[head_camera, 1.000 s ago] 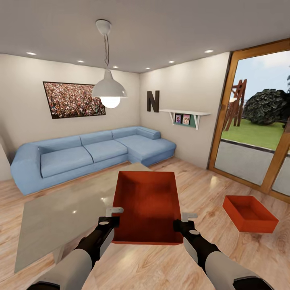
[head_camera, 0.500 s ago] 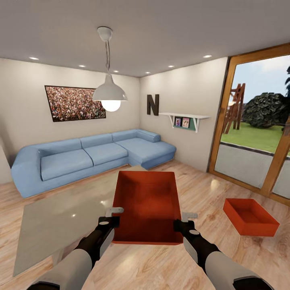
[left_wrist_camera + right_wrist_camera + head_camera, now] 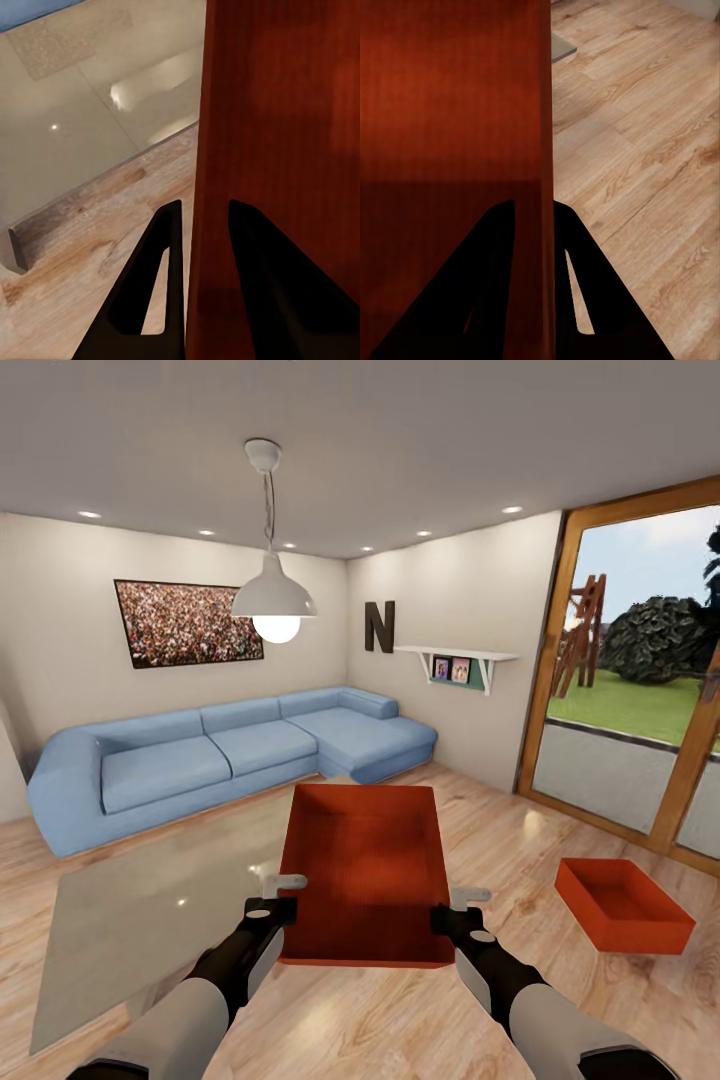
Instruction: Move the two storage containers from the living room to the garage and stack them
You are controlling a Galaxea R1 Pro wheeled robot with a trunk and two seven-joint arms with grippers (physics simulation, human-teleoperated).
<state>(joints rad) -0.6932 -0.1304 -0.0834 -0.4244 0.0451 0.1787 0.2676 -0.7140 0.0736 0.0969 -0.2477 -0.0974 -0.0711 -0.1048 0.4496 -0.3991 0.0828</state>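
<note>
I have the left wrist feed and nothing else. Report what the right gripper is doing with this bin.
Observer: The right gripper is clamped over the opposite side wall of the held container, one finger inside and one outside.
Operator: Locate the other bin.
Observer: The second container sits on the wood floor to the robot's right, near the glass door, well apart from the held one.
Operator: Tell me which room we are in.
Observer: The living room. A blue sofa stands against the wall ahead.
</note>
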